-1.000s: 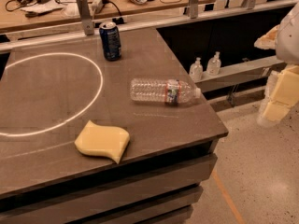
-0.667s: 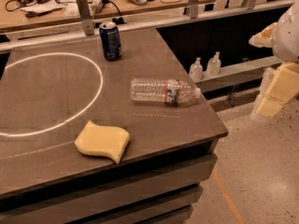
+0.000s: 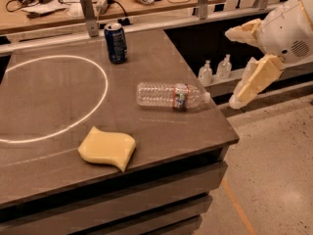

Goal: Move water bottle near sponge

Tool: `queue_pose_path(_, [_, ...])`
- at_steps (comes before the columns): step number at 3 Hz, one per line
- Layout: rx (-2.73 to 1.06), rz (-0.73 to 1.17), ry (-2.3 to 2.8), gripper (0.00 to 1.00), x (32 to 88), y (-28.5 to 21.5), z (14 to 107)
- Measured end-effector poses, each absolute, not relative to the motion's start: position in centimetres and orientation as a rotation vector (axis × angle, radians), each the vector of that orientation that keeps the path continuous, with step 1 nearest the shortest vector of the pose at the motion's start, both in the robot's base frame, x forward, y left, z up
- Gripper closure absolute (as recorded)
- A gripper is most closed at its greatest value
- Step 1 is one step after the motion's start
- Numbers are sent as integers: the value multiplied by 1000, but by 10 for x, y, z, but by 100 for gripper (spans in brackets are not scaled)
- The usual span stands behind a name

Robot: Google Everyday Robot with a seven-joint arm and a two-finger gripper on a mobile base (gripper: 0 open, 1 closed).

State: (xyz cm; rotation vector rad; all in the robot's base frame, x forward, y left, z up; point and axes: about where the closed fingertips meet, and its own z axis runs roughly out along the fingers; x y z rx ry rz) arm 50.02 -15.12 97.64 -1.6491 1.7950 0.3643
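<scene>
The water bottle lies on its side on the dark table, white cap pointing right, close to the table's right edge. The sponge, pale yellow with wavy edges, lies flat near the front edge, to the left of and nearer than the bottle. My gripper hangs in the air just off the table's right edge, a little right of the bottle's cap. Its cream fingers are spread open and hold nothing.
A dark blue soda can stands at the back of the table. A white ring of light lies on the left half. Two small clear pump bottles stand on a lower shelf to the right. A cluttered workbench is behind.
My gripper has moved left and slightly up, closer to the table's right edge and the bottle's cap. The bottle, sponge and can have not moved.
</scene>
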Motion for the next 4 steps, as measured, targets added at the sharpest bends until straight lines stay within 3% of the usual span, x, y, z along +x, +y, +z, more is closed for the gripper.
queue_pose_path(2, [-1702, 529, 1623, 0, 520, -109, 954])
queue_pose_path(4, [-1679, 531, 1630, 0, 522, -106, 946])
